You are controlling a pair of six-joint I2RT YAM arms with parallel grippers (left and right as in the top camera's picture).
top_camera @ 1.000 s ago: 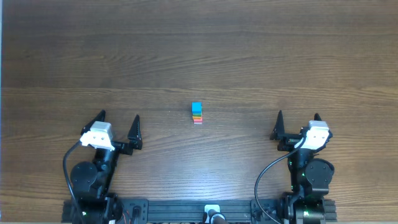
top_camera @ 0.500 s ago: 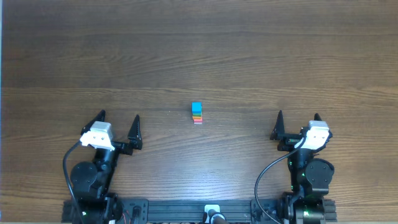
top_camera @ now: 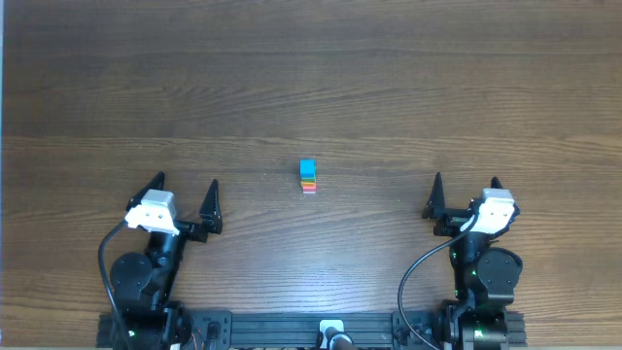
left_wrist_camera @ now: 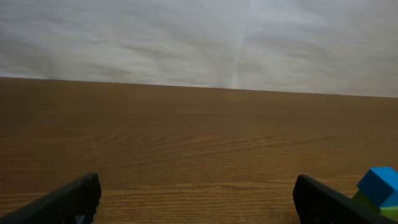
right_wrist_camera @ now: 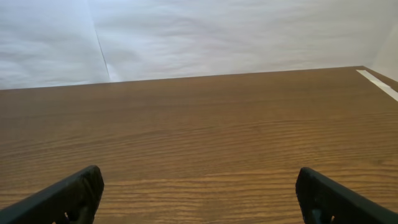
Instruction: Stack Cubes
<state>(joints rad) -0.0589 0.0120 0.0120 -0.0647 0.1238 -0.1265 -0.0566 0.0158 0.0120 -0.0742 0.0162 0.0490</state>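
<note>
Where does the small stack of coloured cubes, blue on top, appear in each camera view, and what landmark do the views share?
Top view: small stack of coloured cubes at the centre of the brown wooden tabletop.
Left wrist view: stack beside the jaw nearer the table's middle, cut by the frame edge.
Right wrist view: tabletop and white wall.
Shared landmark: the tabletop.

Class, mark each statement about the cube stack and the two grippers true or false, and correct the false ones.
1. A blue cube tops the stack. True.
2. The left gripper holds a cube. False: it is open and holds nothing.
3. The right gripper is open. True.
4. The stack touches the right gripper. False: it stands on the table between the two grippers, apart from both.
</note>
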